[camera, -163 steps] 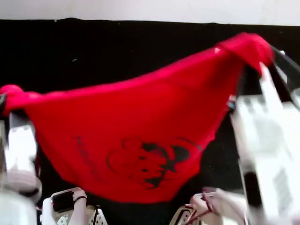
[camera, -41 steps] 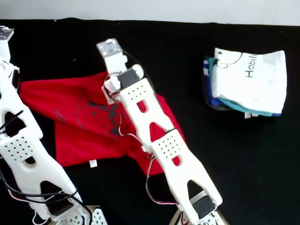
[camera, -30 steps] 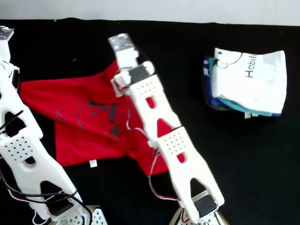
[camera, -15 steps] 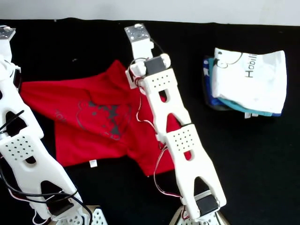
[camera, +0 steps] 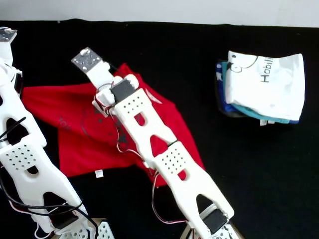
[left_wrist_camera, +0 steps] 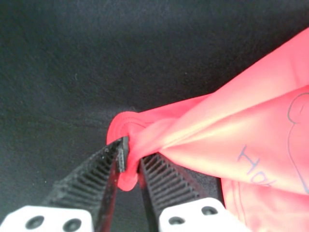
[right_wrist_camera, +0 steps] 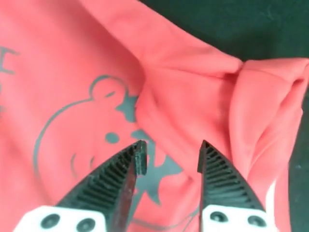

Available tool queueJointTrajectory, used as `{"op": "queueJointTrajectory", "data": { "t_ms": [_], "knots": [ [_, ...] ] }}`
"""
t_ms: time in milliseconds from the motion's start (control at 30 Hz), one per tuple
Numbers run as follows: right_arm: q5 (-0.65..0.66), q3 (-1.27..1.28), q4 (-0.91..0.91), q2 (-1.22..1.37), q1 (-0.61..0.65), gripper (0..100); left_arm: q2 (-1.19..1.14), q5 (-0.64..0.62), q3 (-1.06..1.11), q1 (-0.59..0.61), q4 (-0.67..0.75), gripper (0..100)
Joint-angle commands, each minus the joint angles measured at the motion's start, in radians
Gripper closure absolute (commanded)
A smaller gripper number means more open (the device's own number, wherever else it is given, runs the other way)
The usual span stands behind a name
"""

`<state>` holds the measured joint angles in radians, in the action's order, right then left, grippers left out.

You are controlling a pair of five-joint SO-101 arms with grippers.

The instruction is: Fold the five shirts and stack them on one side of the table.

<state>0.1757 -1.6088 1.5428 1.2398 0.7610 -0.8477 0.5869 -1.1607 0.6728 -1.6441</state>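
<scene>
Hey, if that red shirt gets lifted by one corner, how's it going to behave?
Probably floppy: the red shirt bunches into folds where the left pincer pinches it. Pushed, it would likely wrinkle rather than slide, as the creases near the right pincer suggest.

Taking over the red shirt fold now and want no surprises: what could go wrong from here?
1. The left gripper pinches only a small bunched tip of the red shirt; a firm pull could slip it free.
2. The right gripper hangs open over rumpled layers; closing there may grab several and bunch the cloth.
3. The shirt lies creased, so folding it now could give a lumpy bundle that sits poorly on the folded stack.
</scene>
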Motion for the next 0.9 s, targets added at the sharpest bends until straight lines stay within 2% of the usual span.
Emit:
{"op": "queueJointTrajectory", "data": {
  "t_ms": [0, 267, 667, 867],
  "knots": [
    [0.011, 0.021, -0.077, -0.010, -0.062, 82.0, 0.010, 0.005, -0.038, -0.013, -0.011, 99],
    [0.014, 0.077, -0.117, 0.024, -0.134, 81.8, 0.010, 0.005, -0.038, -0.027, -0.011, 99],
    [0.015, 0.096, -0.117, 0.045, -0.168, 81.8, 0.010, 0.005, -0.038, -0.041, -0.011, 99],
    [0.009, 0.015, -0.021, -0.025, -0.153, 81.8, 0.010, 0.005, -0.038, -0.041, -0.011, 99]
  ]
}}
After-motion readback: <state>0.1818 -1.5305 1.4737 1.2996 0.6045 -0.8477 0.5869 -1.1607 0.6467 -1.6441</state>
